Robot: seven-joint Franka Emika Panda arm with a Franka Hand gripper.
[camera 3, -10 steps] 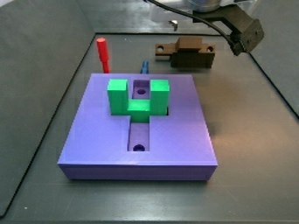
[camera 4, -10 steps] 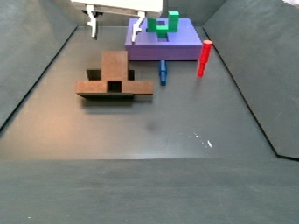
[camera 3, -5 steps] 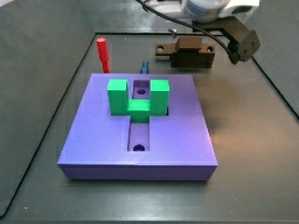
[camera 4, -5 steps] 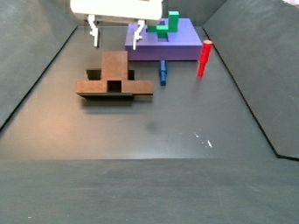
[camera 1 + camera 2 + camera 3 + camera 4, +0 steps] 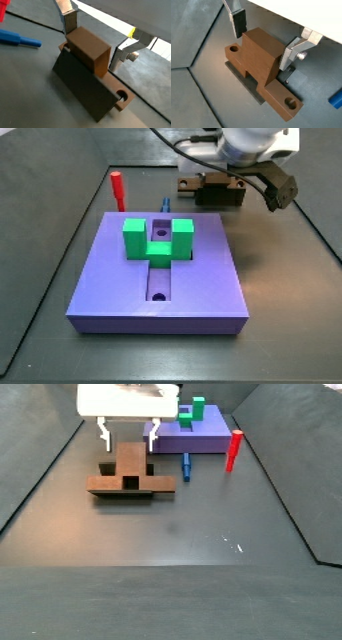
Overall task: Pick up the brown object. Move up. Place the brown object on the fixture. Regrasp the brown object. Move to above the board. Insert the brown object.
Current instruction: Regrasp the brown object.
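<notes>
Straddling blocky brown object (image 5: 261, 59): open end effector (image 5: 264, 42)

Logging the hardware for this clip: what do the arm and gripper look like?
The gripper has two flat silver fingers with dark pads, one showing a bolt. In a side view its body is a white block; in another side view the arm is white with a black part and a dark cable.
</notes>
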